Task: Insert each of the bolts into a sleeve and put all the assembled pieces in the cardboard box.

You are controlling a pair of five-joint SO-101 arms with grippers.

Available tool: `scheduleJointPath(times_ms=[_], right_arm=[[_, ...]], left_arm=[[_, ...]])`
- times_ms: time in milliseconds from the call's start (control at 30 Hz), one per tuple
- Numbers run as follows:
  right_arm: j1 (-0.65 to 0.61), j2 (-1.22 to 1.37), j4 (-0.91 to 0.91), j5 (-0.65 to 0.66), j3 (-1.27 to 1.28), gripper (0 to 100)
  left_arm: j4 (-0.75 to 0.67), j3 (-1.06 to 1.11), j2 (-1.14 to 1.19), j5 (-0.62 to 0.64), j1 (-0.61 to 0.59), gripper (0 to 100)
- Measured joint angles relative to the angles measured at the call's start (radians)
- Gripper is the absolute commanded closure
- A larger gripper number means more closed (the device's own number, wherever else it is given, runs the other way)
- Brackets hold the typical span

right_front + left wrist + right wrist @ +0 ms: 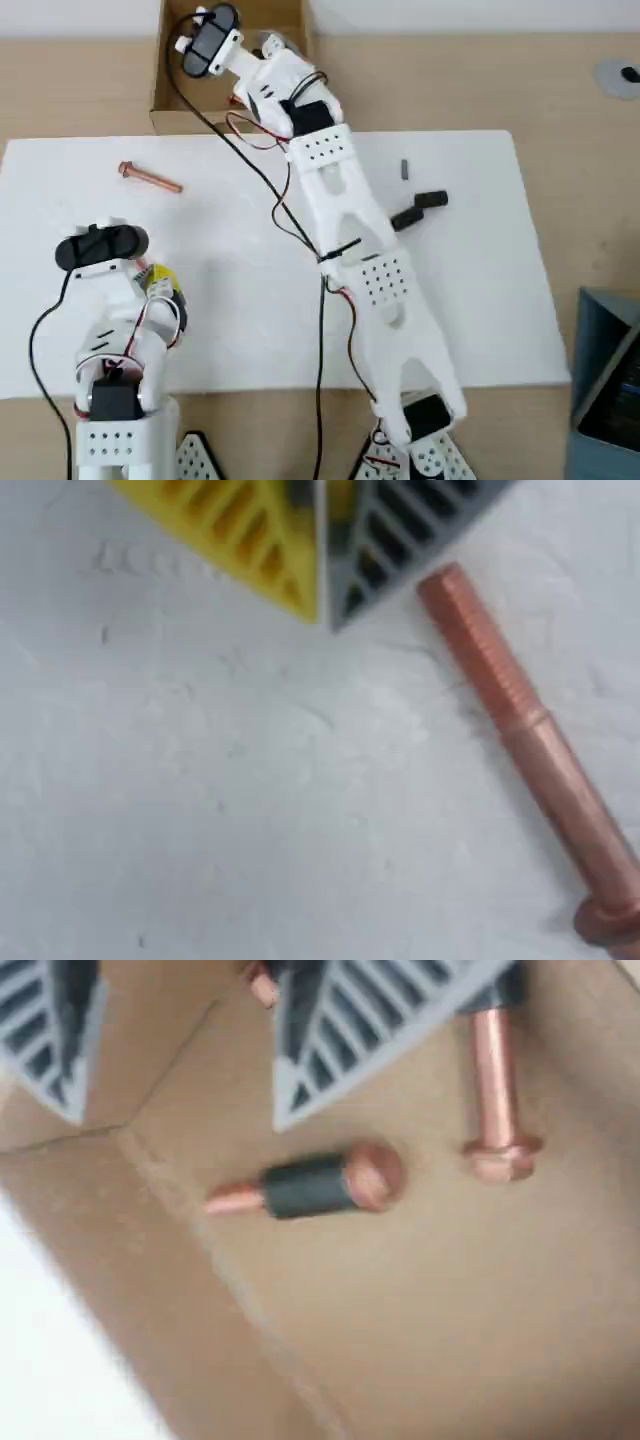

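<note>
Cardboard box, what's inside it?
One copper bolt in a black sleeve lies on the floor of the brown cardboard box. A second copper bolt shows head and shank; a grey finger of the right gripper covers its other end.

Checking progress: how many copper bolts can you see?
4: two bare bolts on the white mat; two in the cardboard box, a sleeved bolt and another bolt beside the right pincer. A copper tip by that pincer may be a fifth.

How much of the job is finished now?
Done: a sleeved bolt and a second bolt lie in the cardboard box. In hand: nothing; the right gripper hangs open over it. Left: two bare bolts and loose sleeves on the white mat, near the shut left gripper.
</note>
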Motion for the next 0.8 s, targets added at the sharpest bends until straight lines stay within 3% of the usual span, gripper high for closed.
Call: scheduleJointPath(times_ms=[167, 367, 800], right_arm=[[0.000, 0.000, 0.140, 0.000, -0.144, 98.9], [0.000, -0.002, 0.321, 0.000, -0.324, 98.9], [0.000, -0.117, 0.589, -0.078, -0.338, 98.9]], left_arm=[[0.000, 0.000, 0.000, 0.000, 0.000, 100], [0.000, 0.000, 0.000, 0.000, 0.000, 100], [0.000, 0.000, 0.000, 0.000, 0.000, 100]])
